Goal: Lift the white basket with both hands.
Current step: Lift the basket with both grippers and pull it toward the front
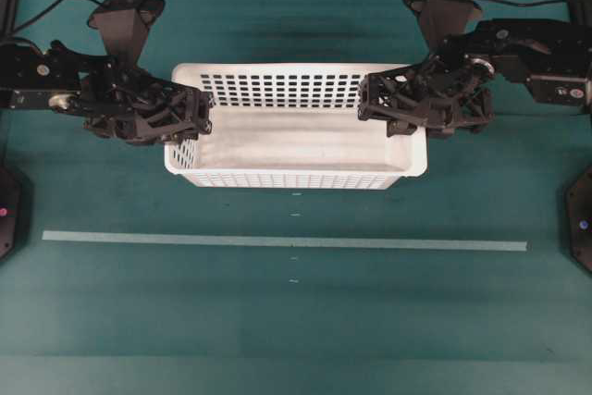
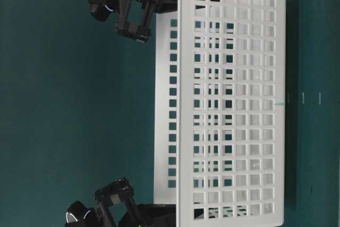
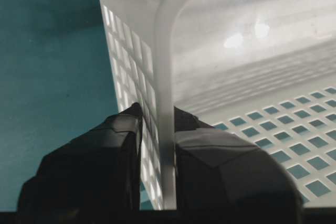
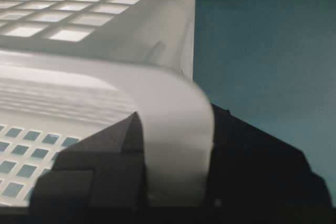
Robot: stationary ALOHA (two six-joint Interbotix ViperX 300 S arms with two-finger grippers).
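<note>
The white basket (image 1: 296,136) sits toward the far middle of the green worktop (image 1: 277,321), its long sides running parallel to the worktop's far edge. Its walls are pierced with rows of small rectangular holes, its floor is solid, and nothing shows inside it. In the table-level view the basket (image 2: 234,99) fills the frame, and that view appears turned on its side.

The left gripper (image 1: 199,122) is clamped on the basket's left short wall, nearly closed, with 1 finger outside and 1 inside. The left wrist view shows this plainly: the outer finger (image 3: 94,166) presses against the perforated outside face and the inner one sits against the inside, with the rounded rim (image 3: 165,77) rising between them.

The right gripper (image 1: 375,104) grips the right short wall the same way, jaws drawn in tight around the rim. In the right wrist view the inner finger (image 4: 100,171) lies inside the basket, the outer one lies over the green surface, and the rim (image 4: 173,129) curves over between them.

Whether the basket's base touches the worktop I cannot tell.

A pale tape strip (image 1: 277,241) runs across the worktop nearer the front edge, well apart from the basket.
</note>
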